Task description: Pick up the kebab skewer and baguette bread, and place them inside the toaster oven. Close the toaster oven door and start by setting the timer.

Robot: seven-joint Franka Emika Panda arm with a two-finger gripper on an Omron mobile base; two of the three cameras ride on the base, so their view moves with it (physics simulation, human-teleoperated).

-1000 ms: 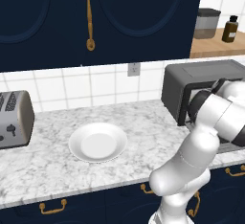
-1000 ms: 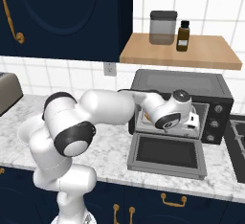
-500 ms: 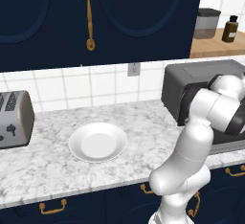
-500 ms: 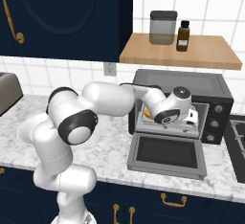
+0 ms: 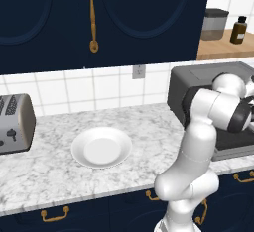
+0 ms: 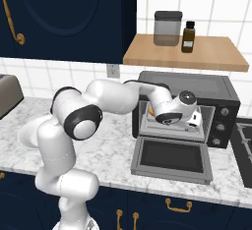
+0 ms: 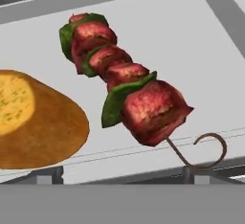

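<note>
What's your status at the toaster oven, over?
Claw open, empty. Kebab skewer and baguette bread side by side on tray inside toaster oven. Toaster oven door down, not yet closed; arm reaches through the opening.

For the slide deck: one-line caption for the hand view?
Kebab skewer and baguette bread lying side by side, apart, on the toaster oven's light tray.

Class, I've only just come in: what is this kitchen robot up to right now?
The arm reaches into the toaster oven, whose door lies folded down and open. On the pale tray inside lie the kebab skewer and the baguette bread, side by side. The pincer holds nothing, its jaws wide. The white plate on the counter holds nothing. Closing the door and setting the timer remain.
</note>
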